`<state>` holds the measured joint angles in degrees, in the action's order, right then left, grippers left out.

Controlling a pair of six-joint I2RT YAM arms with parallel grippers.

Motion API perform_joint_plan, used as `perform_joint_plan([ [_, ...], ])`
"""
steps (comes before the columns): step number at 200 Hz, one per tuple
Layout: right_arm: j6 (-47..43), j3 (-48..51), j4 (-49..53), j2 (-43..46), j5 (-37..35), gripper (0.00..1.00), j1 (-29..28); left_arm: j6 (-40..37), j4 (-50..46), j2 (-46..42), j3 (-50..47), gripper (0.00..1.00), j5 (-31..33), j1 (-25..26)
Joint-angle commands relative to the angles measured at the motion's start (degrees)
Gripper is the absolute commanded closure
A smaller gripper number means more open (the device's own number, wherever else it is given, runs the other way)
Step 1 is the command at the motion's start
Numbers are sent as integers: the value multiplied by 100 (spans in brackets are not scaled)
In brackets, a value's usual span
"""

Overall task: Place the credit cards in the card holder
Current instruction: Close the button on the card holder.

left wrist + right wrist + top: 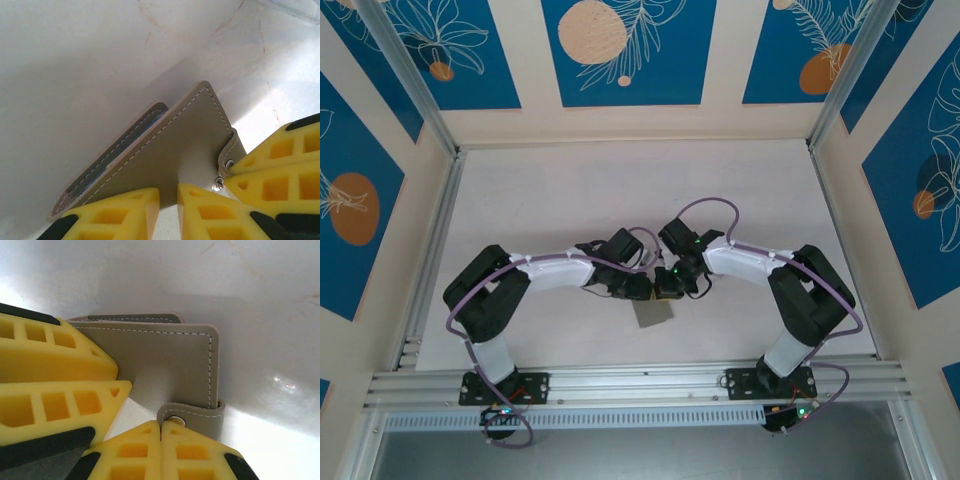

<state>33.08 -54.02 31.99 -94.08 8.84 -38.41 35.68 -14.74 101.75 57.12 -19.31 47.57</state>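
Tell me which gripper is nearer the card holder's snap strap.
Right. The right gripper is closed on the snap strap itself; the left gripper clamps the card holder's cover edge, beside the strap.

Card holder (653, 312): small flat wallet, dull grey-beige, with pale stitching along its edges and a short closing strap (200, 415) bearing a metal snap stud (175, 419). It is held just above the white table (570, 200), near the front middle. Partly open, its two leaves parted, with bluish-grey lining showing between them.
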Motion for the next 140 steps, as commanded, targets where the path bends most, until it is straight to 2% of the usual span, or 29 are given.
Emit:
perform_joint_plan([
  [1,161,156,-601,-194,658,100,-62,19,-30,345,-206,78,-28,130],
  [64,140,628,-997,195,1623,100,432,27,3,354,-219,79,-20,132],
  [140,136,784,-1403,-136,2707,100,890,79,189,345,-273,79,-24,138],
])
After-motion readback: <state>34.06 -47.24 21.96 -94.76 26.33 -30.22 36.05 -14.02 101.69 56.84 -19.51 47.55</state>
